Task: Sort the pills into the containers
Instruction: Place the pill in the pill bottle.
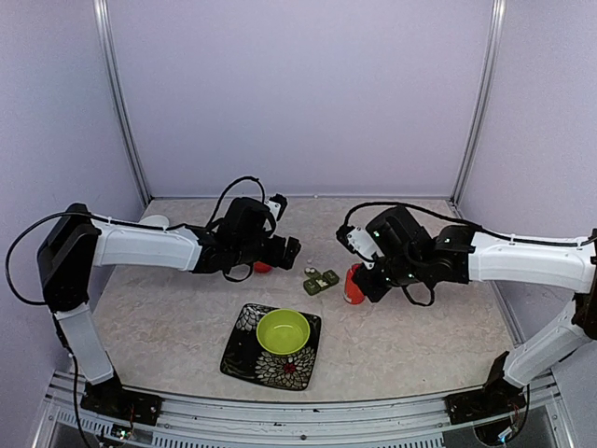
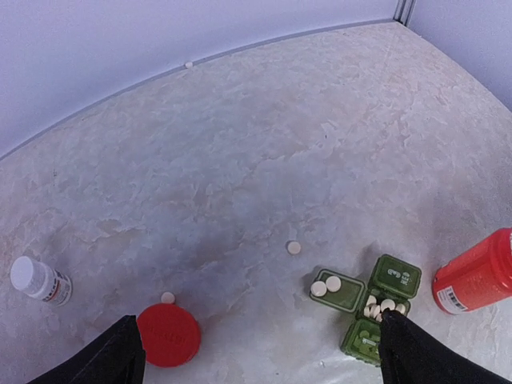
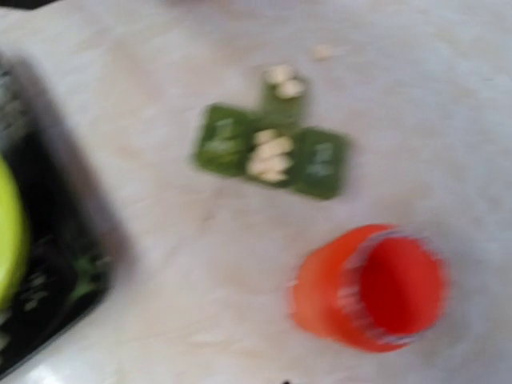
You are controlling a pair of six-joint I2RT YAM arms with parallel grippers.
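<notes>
Nearest the arm bases, one black patterned plate (image 1: 244, 359) is carrying one lime-green bowl (image 1: 283, 331), and neither is taking part in the sorting. Just beyond, the one dark green pillbox (image 2: 394, 278) is lying on the desk (image 2: 264, 160) between the arms, its three compartments in a strip. The middle one is standing open and holding a small heap of white pills (image 2: 382, 306). Two more are resting on what is probably its flipped-back lid, though the view is too coarse to be sure. One orange bottle (image 2: 476, 280) is standing uncapped just beside the pillbox. The right tool (image 1: 370, 273) is hanging close by it, pressed together and seemingly pinching nothing. The left tool (image 2: 258, 320) is hovering fully spread and empty, with one red cap (image 2: 168, 334) below it. Farther out, three stray pills (image 2: 294, 248) are lying loose: one near the pillbox, one just beside the cap, one far off by the back wall. One small white-capped bottle (image 2: 36, 280) is sitting well apart. The filling looks to be partway through. The next move is likely calling for the spread tool to settle over a stray pill and pinch it finely.
</notes>
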